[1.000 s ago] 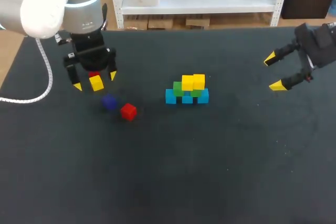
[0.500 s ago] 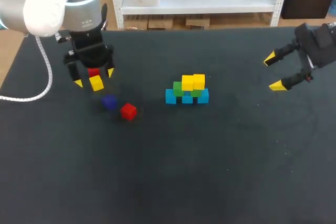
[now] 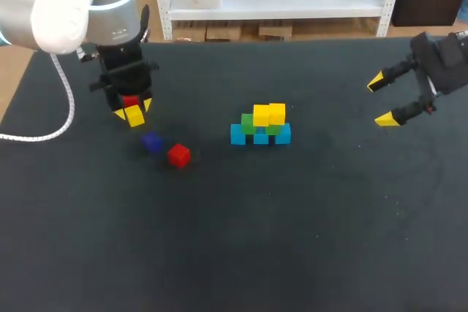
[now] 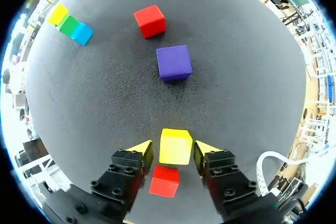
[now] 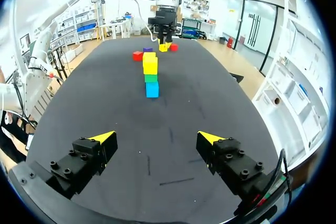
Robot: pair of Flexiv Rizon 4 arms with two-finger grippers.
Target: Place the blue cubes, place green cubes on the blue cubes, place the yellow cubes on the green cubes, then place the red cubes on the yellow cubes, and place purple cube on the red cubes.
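Left tool [image 3: 133,109] closing around yellow cube [image 3: 134,116], upper left; stack [image 3: 261,128] lies rightward, mid-frame; right tool [image 3: 380,100] released, far right.

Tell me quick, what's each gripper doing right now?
Left gripper: around the yellow cube; whether it grips it cannot be told.
Right gripper: open, holding nothing.

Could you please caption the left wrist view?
Left tool straddles a yellow cube, a red cube under the tool; a purple cube and another red cube ahead.
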